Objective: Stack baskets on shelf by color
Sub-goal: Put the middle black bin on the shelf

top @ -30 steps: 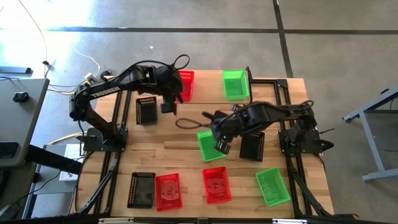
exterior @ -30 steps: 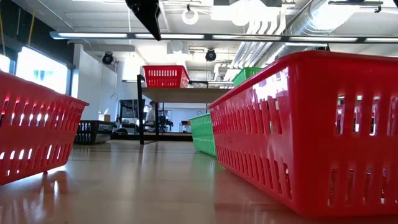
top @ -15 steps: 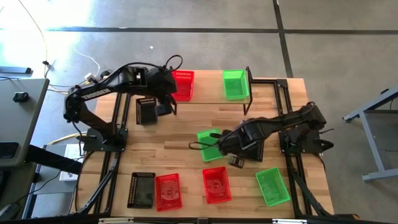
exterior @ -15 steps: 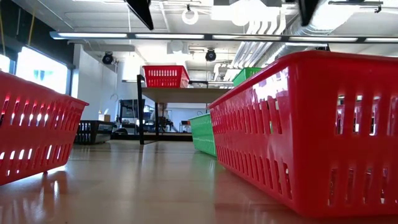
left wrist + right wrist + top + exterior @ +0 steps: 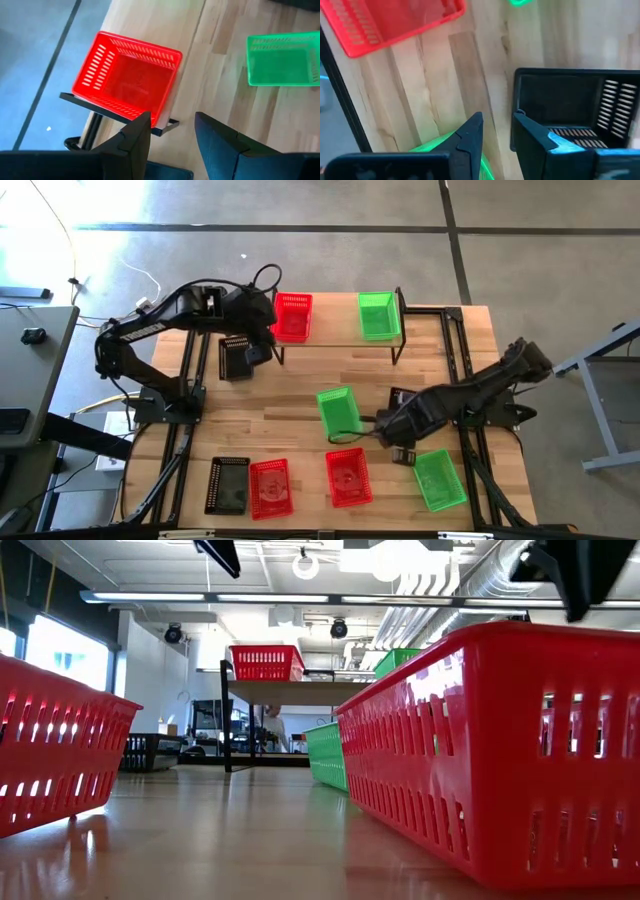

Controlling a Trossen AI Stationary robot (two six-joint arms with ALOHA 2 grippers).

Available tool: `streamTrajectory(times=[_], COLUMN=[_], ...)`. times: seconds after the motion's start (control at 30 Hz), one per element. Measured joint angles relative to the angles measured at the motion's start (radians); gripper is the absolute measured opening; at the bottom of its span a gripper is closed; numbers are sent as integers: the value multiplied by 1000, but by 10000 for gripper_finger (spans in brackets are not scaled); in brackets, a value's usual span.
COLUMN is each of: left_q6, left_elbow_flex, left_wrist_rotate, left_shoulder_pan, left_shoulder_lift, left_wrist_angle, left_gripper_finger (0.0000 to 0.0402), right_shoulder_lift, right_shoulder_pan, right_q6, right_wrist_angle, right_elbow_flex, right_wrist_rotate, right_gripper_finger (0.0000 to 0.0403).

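Note:
On the shelf at the back stand a red basket and a green basket. My left gripper hangs open above the table in front of the shelf's red basket, near a black basket. Pointing down, my right gripper is open over the edge of another black basket, which my arm mostly hides in the high view. A green basket rests on the table at mid-table. Neither gripper has anything between its fingers.
Along the near edge stand a black basket, two red baskets and a green one. Black frame rails run along both table sides. A person shows far off in the room.
My right gripper has swung from above the mid-table green basket toward the table's near right and come down over the black basket. My left gripper has drawn back from the shelf toward the table's left, risen a little and rolled. No basket has moved.

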Motion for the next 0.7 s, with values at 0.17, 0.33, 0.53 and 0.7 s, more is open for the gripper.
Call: streamTrajectory(times=[0.17,0.33,0.53,0.7], left_q6=[-30,-38,-65,-89], left_elbow_flex=[-2,-4,-4,-4], left_wrist_rotate=[0,-1,-3,-5], left_shoulder_pan=[-27,-47,-60,-60], left_shoulder_lift=[-3,-3,-3,-3], left_wrist_angle=[-11,-11,-31,-56], left_gripper_finger=[143,143,143,143], right_shoulder_lift=[-54,-68,-68,-68], right_shoulder_pan=[38,50,49,49], right_q6=[-3,5,10,59], right_wrist_angle=[123,206,284,303], right_elbow_flex=[-153,-270,-355,-401], right_wrist_rotate=[46,88,76,98], right_gripper_finger=[92,92,92,92])
